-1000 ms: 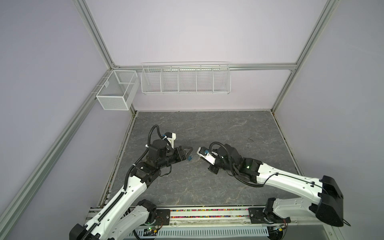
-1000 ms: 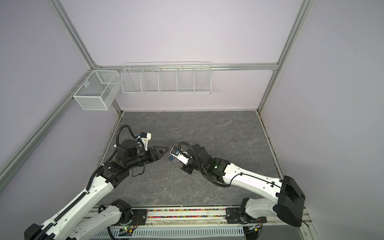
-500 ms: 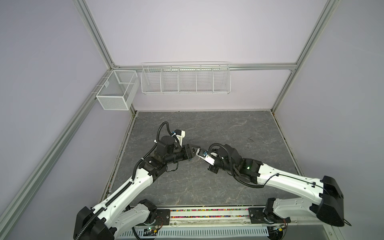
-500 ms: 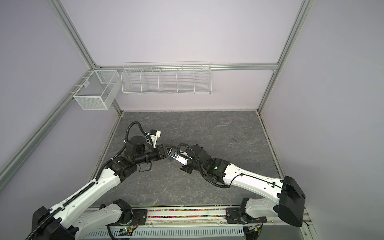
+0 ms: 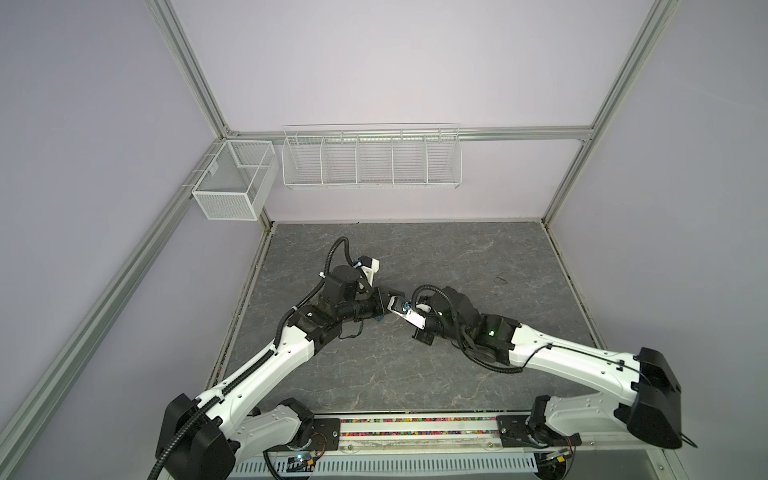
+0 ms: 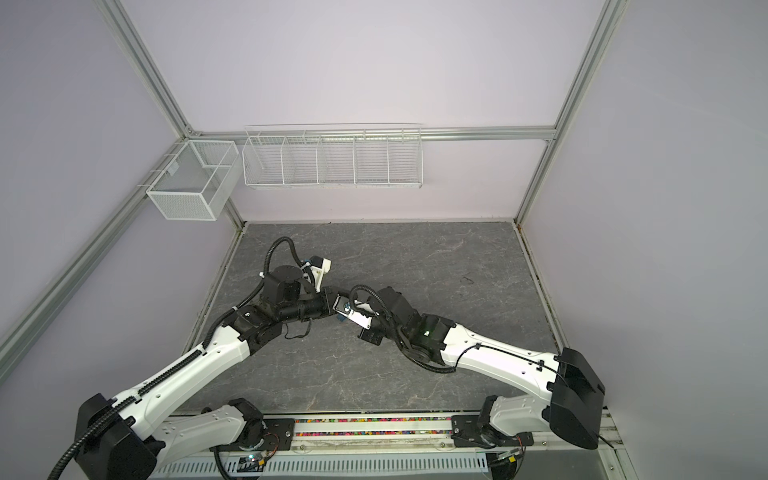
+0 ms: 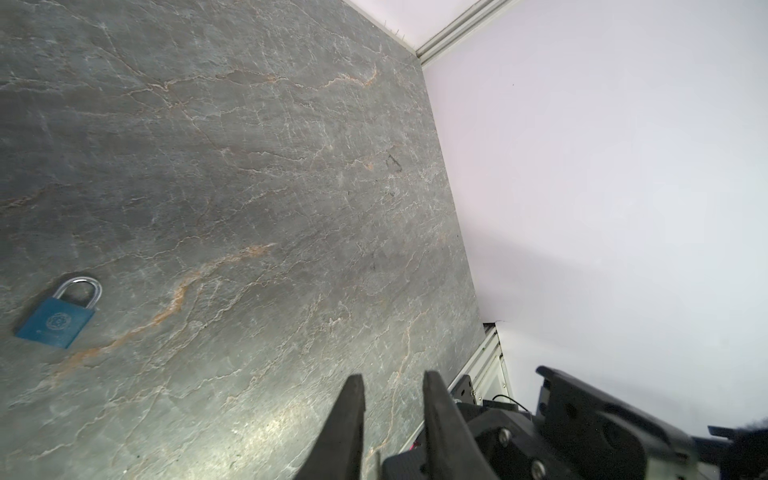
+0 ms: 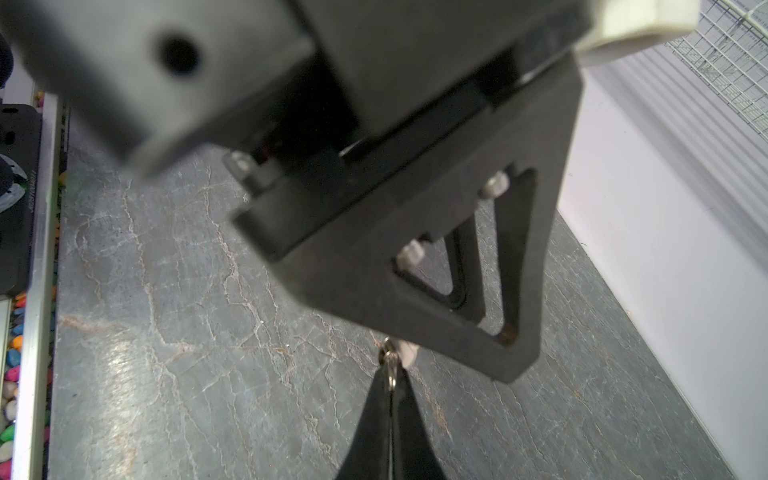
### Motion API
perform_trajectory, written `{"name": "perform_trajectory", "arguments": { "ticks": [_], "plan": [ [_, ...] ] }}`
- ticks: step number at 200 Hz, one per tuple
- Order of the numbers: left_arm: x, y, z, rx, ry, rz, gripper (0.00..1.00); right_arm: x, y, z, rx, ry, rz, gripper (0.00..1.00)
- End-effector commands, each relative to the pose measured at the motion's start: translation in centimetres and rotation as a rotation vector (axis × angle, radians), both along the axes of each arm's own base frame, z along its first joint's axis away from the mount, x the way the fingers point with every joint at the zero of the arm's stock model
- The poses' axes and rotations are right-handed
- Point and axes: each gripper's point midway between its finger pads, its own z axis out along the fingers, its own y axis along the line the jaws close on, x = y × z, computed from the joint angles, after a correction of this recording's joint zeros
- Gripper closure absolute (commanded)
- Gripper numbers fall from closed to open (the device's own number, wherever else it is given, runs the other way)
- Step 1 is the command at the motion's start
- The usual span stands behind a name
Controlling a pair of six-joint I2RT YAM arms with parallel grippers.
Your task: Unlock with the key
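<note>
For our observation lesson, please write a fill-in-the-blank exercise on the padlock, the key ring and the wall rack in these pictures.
The padlock lying on the table is ___ in colour.
The key ring is pinched by the ___.
The wire rack on the back wall has ___ compartments.
Missing words: blue; right gripper; five.
</note>
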Motion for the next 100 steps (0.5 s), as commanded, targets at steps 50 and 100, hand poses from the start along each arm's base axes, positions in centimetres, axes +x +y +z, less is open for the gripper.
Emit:
{"name": "perform_trajectory", "arguments": {
  "ticks": [50,100],
  "plan": [
    [0.29,0.32,0.17,0.043,-0.018,0.013,0.88,0.48,0.15,0.96,-0.004,-0.040,0.001,0.94],
    [0.43,0.35,0.07,0.046,-0.022,0.018,1.00,0.55,0.06,1.01,-0.006,-0.042,-0.004,0.94]
  ]
}}
